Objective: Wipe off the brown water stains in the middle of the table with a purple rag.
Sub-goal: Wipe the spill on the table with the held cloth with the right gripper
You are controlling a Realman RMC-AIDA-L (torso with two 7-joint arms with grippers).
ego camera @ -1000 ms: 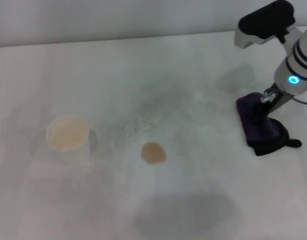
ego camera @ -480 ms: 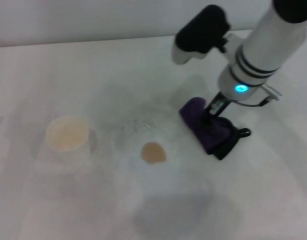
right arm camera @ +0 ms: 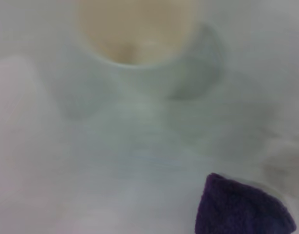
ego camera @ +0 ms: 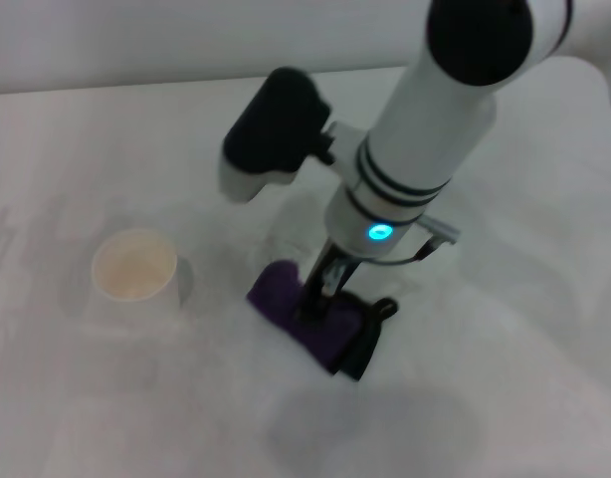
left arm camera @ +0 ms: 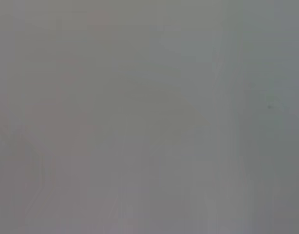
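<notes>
Your right tool [ego camera: 313, 299] is pinching the purple rag [ego camera: 307, 321] from above, its fingers pressed together into the middle of the cloth. You see the rag on the white table [ego camera: 505, 398], near the middle, with its black edging and small black loop on the side toward the right. The brown stain does not show; the rag and the arm cover that part of the table. To the left of the rag, well apart from it, a white paper cup [ego camera: 135, 271] stands upright. In your right wrist view a corner of the rag [right arm camera: 242, 209] and the cup [right arm camera: 135, 34] appear. Your left tool is in no picture; its wrist view shows only plain grey.
</notes>
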